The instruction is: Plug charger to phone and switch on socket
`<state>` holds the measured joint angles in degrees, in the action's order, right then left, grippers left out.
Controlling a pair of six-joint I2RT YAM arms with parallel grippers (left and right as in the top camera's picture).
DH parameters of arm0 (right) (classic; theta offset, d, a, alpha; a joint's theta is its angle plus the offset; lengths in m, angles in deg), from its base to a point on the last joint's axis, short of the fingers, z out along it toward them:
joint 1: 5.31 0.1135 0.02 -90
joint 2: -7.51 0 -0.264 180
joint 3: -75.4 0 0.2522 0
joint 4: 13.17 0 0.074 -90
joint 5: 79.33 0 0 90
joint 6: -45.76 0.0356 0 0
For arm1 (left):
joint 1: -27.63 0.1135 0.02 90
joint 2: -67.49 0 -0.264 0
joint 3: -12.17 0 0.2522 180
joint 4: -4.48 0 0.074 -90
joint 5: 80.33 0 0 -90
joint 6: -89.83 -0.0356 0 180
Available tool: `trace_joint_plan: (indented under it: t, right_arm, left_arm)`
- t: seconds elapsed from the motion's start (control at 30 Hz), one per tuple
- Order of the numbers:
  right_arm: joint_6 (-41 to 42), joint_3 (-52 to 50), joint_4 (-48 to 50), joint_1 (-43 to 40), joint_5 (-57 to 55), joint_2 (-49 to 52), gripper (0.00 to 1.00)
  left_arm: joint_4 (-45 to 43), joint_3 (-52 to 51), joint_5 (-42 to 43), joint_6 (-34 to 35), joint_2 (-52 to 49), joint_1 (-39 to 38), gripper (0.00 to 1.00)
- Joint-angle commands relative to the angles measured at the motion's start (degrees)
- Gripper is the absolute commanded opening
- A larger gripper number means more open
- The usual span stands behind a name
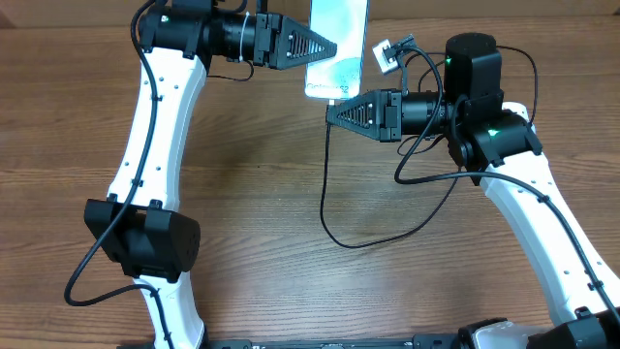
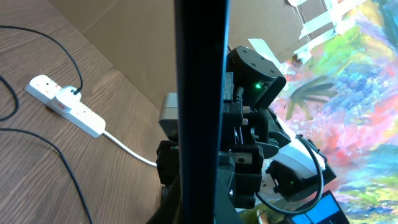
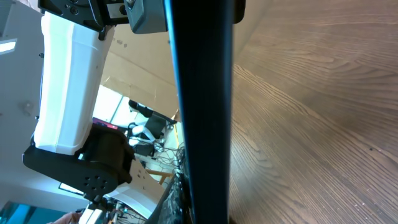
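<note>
High above the table (image 1: 242, 194), the phone (image 1: 337, 39) was seen with the left gripper (image 1: 332, 46) closed tight at its side. The right gripper (image 1: 331, 114) was likewise closed just below its lower end, where the charger (image 1: 325, 194) cable rose to meet it. Whether either pair of jaws held anything could not be told, nor whether the connector was seated. On the socket (image 2: 87, 118), lying well apart, a plug (image 2: 67, 96) was already fitted. The switching-on was judged still to be done.
</note>
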<state>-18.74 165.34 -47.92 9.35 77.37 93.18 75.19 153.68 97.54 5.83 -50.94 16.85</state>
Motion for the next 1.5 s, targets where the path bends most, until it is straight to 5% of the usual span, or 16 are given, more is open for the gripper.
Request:
trace_joint_plan:
  t: [0.0,1.47]
  right_arm:
    - [0.1,0.8,1.6,-0.5,-1.5,-0.7,0.04]
    - [1.6,0.8,2.8,0.0,-1.4,-0.7,0.04]
  left_arm:
    - [0.2,0.5,2.8,-0.7,0.5,-2.4,0.04]
    - [1.6,0.5,1.7,-1.8,0.5,-2.4,0.04]
